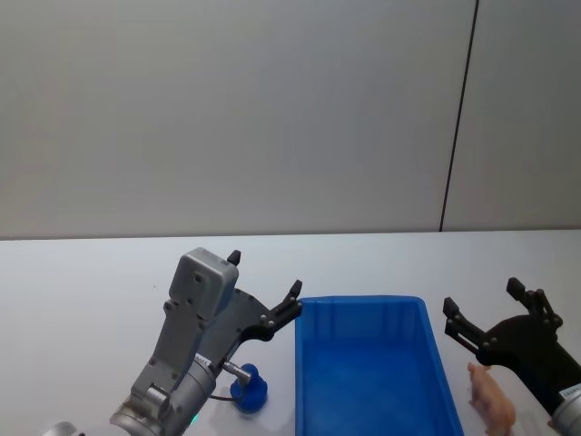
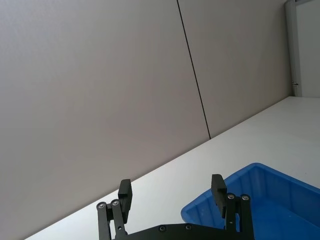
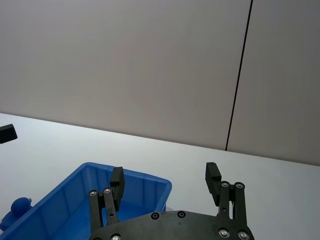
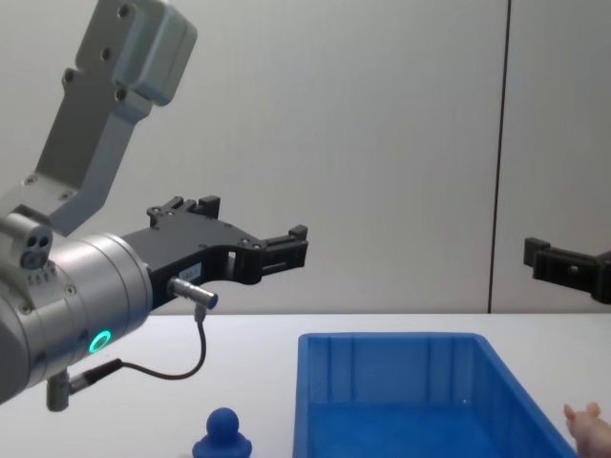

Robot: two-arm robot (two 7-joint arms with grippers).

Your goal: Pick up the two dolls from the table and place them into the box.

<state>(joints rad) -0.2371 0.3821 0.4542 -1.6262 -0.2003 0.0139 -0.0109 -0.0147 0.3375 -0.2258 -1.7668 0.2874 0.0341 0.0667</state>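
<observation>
- Dolls, two in all, stand on the white surface (image 1: 91, 272): one blue round-headed figurine (image 1: 248, 389) near the left wall of the box, and one pink pig (image 1: 490, 400) just beside its right wall.
- Above and a little beyond the figurine hovers the left hand (image 1: 264, 272), its two fingers spread apart.
- Over the pig, slightly farther out, hangs the right hand (image 1: 482, 296), fingers likewise wide apart.
- One blue box (image 1: 363, 304) lies between the two toys, its far rim level with both hands.
</observation>
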